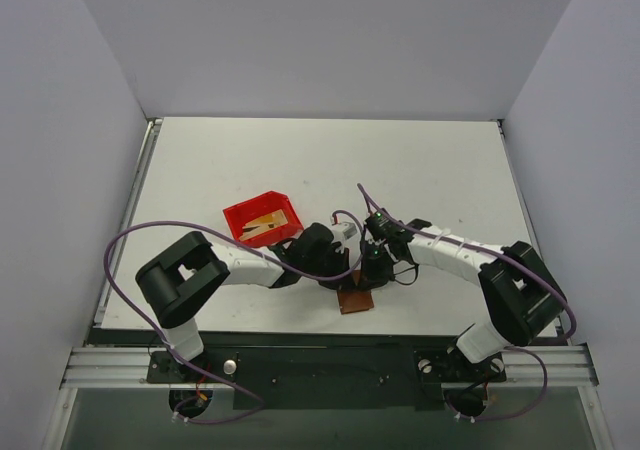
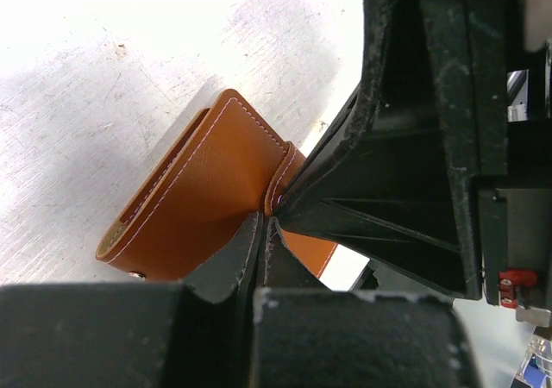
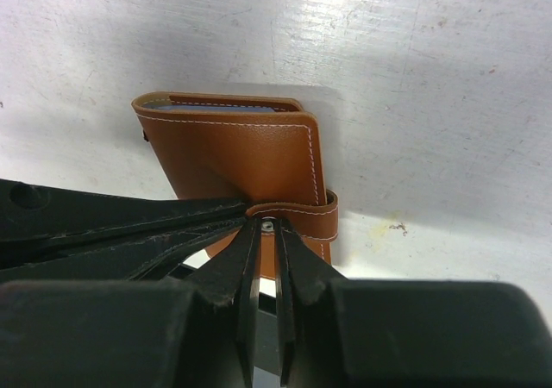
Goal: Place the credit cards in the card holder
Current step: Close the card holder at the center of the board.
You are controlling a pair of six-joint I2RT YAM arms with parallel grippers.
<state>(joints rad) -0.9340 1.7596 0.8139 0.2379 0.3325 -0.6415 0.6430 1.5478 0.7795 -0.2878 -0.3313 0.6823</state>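
Note:
The card holder (image 1: 355, 300), a brown folded wallet, lies on the table near the front edge. It also shows in the left wrist view (image 2: 198, 207) and in the right wrist view (image 3: 241, 151), folded, with a blue lining edge at its top. My left gripper (image 1: 343, 276) (image 2: 266, 220) is shut over the middle of the wallet's face at the tab's end. My right gripper (image 1: 370, 273) (image 3: 269, 226) is shut on the snap tab (image 3: 302, 213), with the metal snap showing between its tips. The credit cards (image 1: 265, 222), gold-tan, lie in the red bin.
The red bin (image 1: 238, 218) stands on the table just left of and behind the grippers. The two grippers meet tip to tip over the wallet. The table's front edge (image 1: 340, 325) is close below the wallet.

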